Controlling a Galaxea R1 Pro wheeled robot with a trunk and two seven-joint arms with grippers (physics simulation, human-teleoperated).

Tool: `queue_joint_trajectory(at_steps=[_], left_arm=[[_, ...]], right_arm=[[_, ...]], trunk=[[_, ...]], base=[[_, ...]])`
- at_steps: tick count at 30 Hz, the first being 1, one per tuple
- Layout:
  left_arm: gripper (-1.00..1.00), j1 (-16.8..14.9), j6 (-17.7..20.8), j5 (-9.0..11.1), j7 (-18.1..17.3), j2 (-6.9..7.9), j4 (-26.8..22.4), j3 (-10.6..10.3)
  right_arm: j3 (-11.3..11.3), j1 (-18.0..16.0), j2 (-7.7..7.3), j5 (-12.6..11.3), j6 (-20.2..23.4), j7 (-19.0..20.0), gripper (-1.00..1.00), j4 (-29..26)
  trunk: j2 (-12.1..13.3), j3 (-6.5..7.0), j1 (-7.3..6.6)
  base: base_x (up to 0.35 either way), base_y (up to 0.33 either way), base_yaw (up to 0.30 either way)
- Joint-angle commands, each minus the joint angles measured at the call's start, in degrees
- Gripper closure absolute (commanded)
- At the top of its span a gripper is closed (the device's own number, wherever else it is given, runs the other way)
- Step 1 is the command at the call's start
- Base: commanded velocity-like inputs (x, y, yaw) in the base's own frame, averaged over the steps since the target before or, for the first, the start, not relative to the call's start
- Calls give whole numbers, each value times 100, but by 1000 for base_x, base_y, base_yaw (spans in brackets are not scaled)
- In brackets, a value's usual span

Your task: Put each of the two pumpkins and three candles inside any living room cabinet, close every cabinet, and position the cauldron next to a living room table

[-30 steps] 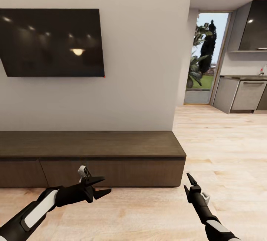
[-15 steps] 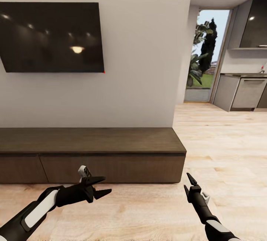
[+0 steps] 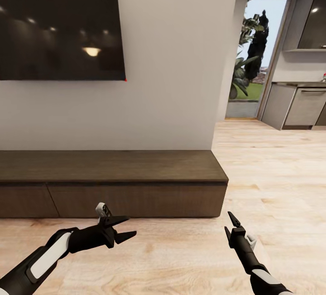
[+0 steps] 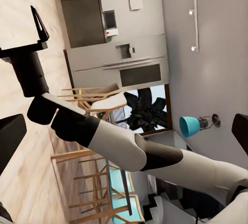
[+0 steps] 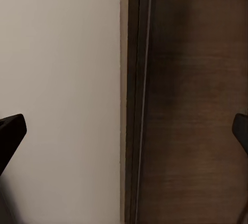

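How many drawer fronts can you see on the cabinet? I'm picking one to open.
2. One wide front spans the cabinet to its right end; another runs off the picture's left edge. More may lie beyond that edge.

We have two arms, each built from glossy white shells broken by black joints. On the left arm (image 3: 43, 258) a white forearm cover sits in a black frame and gives way to a matte black wrist. The left gripper (image 3: 126, 228) is black, with two slim fingers tapering to sharp points, and a small pale grey block with a dark hole is mounted on top of it. The right arm (image 3: 267, 281) shows a white rounded cuff and a narrow ribbed black wrist. The right gripper (image 3: 232, 219) is black too, pointed, with a small white tab at its side
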Motion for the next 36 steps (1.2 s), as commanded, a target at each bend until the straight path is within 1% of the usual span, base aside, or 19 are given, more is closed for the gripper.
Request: queue_joint_trajectory(at_steps=[1, 8, 24, 30, 36], left_arm=[[-100, -7, 26, 27, -14, 6, 3, -17], [-100, -7, 28, 33, -15, 19, 4, -16], [-100, -7, 27, 26, -11, 17, 1, -23], [-100, -7, 27, 24, -14, 19, 3, -23], [-100, -7, 29, 25, -16, 34, -4, -19]], right_arm=[[41, -4, -3, -61, 43, 20, -100, 6], [42, -6, -3, -61, 43, 20, -100, 6], [39, -6, -3, -61, 43, 21, -100, 13], [34, -4, -3, -60, 43, 25, -100, 19], [41, -4, -5, -354, 36, -18, -100, 23]], trunk=[[-2, -6, -1], [-2, -6, -1], [-2, -6, -1], [-2, -6, -1], [-2, -6, -1]], base=[[0, 0, 0], [47, -31, 0], [254, -154, 0], [79, -77, 0], [6, -6, 0]])
